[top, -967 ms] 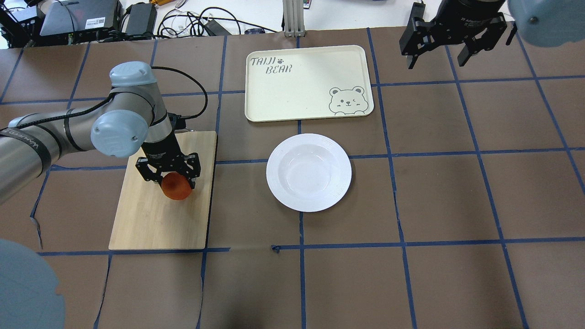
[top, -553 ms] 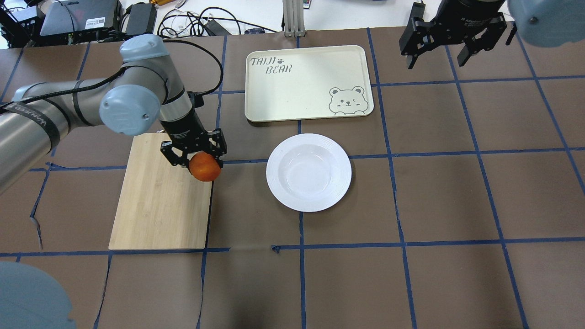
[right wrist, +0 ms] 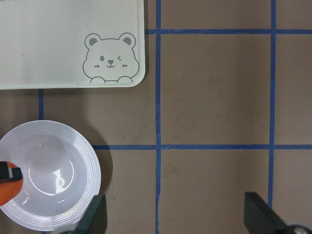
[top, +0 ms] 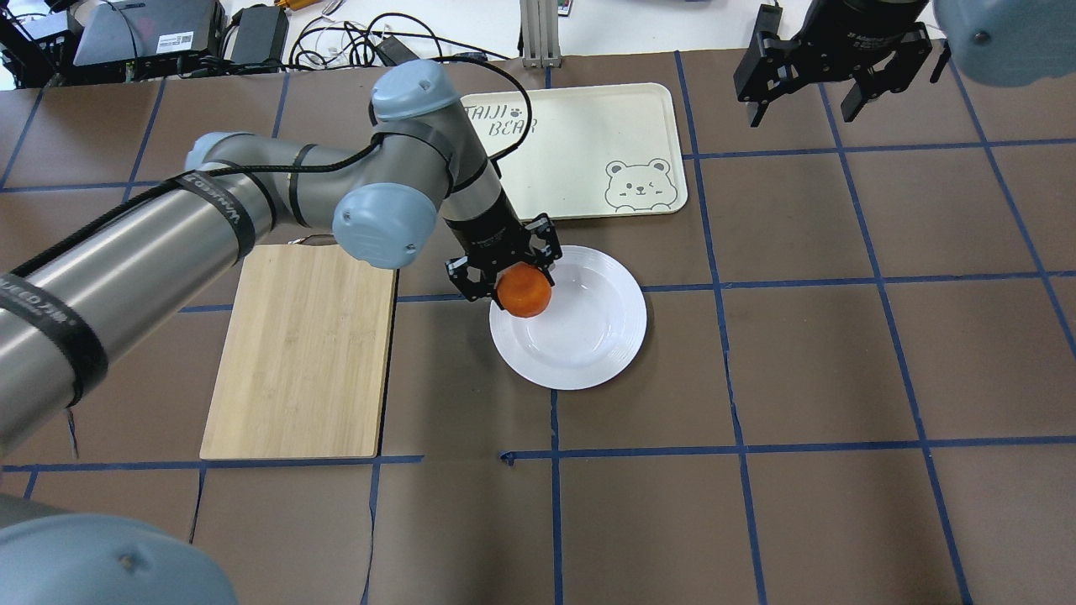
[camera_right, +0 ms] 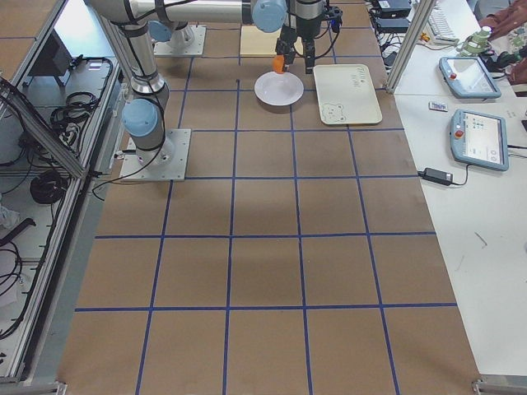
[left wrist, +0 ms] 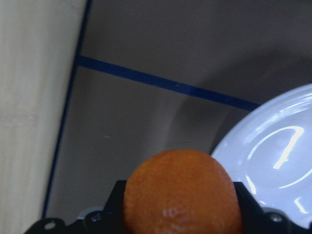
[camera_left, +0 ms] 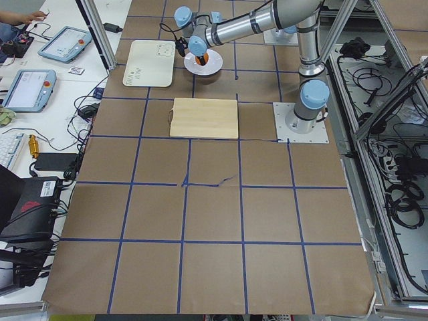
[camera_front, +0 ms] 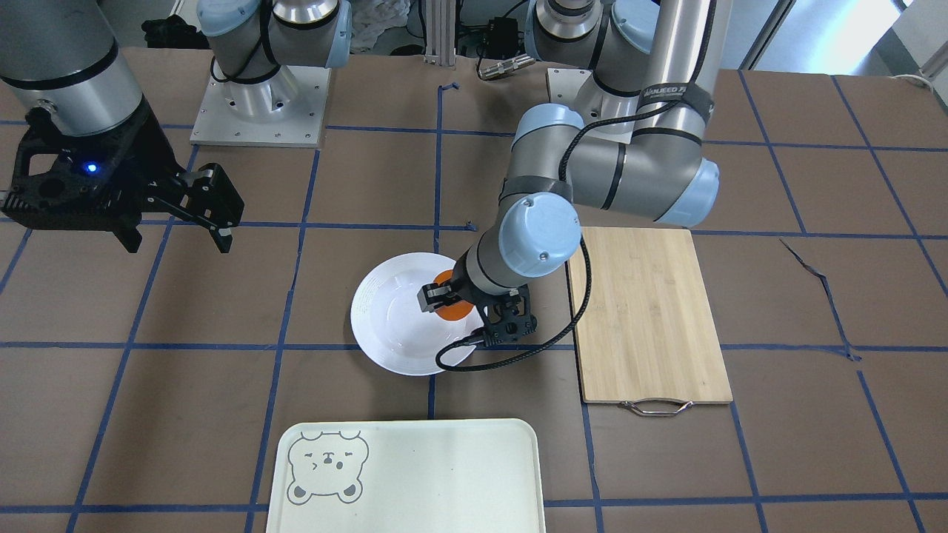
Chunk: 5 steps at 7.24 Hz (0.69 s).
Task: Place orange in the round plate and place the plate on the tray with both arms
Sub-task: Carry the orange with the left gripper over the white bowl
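Having just crossed from the wooden board (top: 298,353), the left end effector (top: 511,279) pinches the orange (top: 524,291) above the round plate's (top: 588,349) left rim at mid-bench, nearly placed for release, the tray (top: 572,151) lying by the far edge and the right end effector (top: 803,105) hanging spread far right.

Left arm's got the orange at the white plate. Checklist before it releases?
1. Grip: left gripper shut on the small bright-orange fruit: ok.
2. Fruit over the sunken centre of the glossy white round plate: not ok, it hangs over the plate's rim on the robot's left.
3. Plate empty: ok.
4. Drop height above plate: cannot tell.
5. Clearance: right gripper open, apart from the plate: ok.
6. Plate's later target: pale cream rectangular tray bare where it shows: ok.
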{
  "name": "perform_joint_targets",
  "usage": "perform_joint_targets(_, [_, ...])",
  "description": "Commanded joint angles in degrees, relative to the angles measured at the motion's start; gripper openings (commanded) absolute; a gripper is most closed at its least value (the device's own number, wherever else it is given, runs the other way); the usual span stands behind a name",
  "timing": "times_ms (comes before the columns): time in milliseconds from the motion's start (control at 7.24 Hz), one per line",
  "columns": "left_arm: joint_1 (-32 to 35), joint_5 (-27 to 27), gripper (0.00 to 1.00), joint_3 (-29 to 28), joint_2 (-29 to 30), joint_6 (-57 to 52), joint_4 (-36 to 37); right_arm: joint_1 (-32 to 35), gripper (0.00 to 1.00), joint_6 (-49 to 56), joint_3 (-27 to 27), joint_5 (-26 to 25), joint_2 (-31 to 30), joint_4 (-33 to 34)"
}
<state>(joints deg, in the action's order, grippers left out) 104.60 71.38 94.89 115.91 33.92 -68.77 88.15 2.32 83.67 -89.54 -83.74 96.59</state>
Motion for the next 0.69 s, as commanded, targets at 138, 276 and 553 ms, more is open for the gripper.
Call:
perform_joint_targets(138, [2.63,-0.36,0.98,0.04,5.28,1.67,5.04,-0.17,1.00,0.23,-0.35,-0.02,-0.11,0.26])
perform_joint_targets(276, [2.63,-0.01,1.00,-0.22,3.72,1.24,4.96,-0.09,1.00,0.49,-0.35,-0.02,0.07,0.35])
perform_joint_targets(553, [1.06,8.11,1.00,-3.63,-0.40,0.36,1.13,-0.08,1.00,-0.30,-0.80,0.77,1.47,0.18])
